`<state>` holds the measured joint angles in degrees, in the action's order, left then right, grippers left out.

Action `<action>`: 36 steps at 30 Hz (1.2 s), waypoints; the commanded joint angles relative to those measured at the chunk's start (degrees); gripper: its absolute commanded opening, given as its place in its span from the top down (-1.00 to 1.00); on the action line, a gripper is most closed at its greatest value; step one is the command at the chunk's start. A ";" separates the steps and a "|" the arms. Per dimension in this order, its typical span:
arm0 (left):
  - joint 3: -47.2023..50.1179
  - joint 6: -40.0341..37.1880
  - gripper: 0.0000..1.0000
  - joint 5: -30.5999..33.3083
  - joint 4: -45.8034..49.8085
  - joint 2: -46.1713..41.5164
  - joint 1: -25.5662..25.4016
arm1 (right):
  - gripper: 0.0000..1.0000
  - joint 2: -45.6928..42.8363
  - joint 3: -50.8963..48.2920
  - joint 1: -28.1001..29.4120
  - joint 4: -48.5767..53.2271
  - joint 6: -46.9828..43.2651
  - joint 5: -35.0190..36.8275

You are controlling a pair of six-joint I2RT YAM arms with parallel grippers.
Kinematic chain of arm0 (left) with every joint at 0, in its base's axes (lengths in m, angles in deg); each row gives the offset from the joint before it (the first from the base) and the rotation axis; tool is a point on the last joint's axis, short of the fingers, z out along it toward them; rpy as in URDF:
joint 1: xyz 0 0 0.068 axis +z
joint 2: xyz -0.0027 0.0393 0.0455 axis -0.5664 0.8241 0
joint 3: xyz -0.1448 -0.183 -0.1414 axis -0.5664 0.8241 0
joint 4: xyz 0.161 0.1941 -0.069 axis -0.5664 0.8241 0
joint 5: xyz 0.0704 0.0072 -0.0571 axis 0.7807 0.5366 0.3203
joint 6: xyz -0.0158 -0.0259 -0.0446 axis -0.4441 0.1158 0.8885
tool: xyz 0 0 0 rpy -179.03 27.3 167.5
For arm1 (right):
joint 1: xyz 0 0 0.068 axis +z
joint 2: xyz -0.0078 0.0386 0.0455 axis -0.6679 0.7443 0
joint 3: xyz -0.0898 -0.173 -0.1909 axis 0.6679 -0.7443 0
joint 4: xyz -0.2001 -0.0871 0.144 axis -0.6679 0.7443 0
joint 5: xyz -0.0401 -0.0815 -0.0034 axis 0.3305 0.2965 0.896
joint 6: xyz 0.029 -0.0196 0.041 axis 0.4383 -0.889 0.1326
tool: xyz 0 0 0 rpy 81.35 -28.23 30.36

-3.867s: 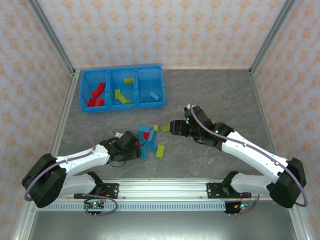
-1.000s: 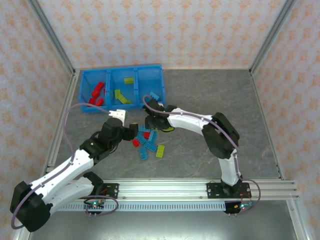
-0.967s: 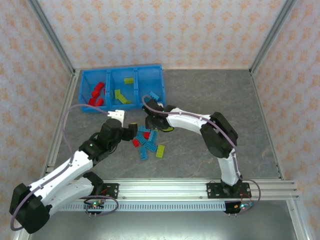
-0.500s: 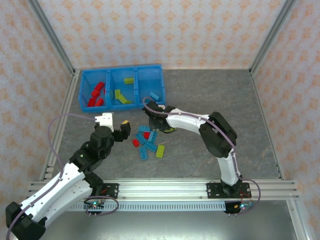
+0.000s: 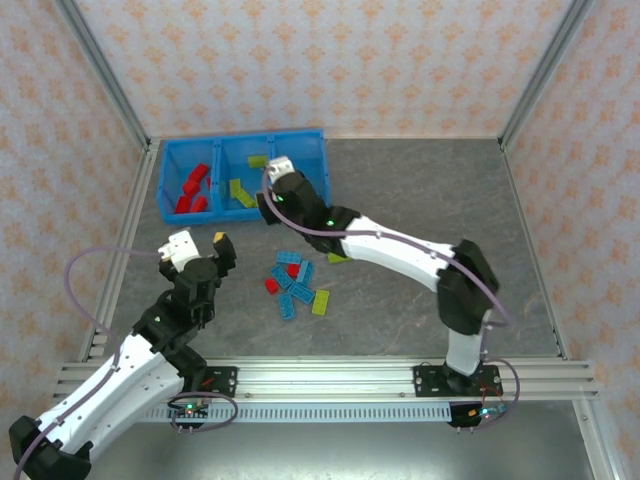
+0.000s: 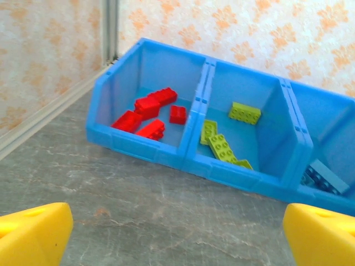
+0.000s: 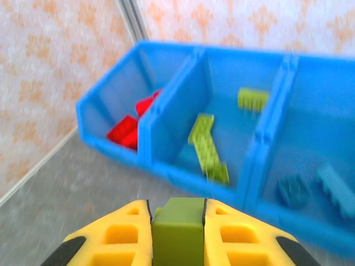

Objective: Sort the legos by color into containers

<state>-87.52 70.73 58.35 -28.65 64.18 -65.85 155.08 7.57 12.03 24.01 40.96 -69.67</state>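
where right gripper (image 7: 177, 219) pinches it, lego (image 7: 177, 241) looks yellow-green, blocky.

No legible text, label, brand, number or sign on any visible surface

Cream walls (image 5: 330, 70) with orange motifs, grey mottled tabletop (image 5: 420, 200), aluminium corner posts (image 5: 112, 85)

The top camera looks down on the bin (image 5: 180, 160) from far above; both wrist cameras face its front, low and near.
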 commanded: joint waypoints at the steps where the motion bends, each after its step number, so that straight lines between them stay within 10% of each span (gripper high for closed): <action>1: 1.11 2.19 -0.96 4.73 1.16 -1.19 0.54 | 0.63 10.79 10.67 -1.22 1.63 -6.24 2.99; 9: 1.67 2.40 -0.95 5.13 0.53 0.05 0.94 | 0.58 35.25 44.42 -3.72 14.81 -7.90 4.54; 12: 1.51 2.22 -0.95 4.51 0.23 1.02 1.03 | 0.13 40.81 55.30 -3.92 20.37 -8.02 1.66; 19: 1.50 1.10 -0.94 3.20 -0.87 2.38 1.08 | -0.03 35.73 56.72 -3.83 24.57 -4.85 -4.07; 28: 1.32 -7.60 -0.96 -16.44 -6.89 5.78 1.11 | -0.14 3.07 18.72 -3.83 30.01 7.14 0.97; 36: 0.01 -12.42 -1.00 -40.35 -13.78 12.58 0.83 | -0.76 -25.10 -25.53 -6.30 23.31 19.12 8.20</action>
<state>-86.56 61.62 29.67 -37.55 75.68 -65.11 131.11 -9.74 6.92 47.99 54.07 -64.97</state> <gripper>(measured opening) 0.999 0.856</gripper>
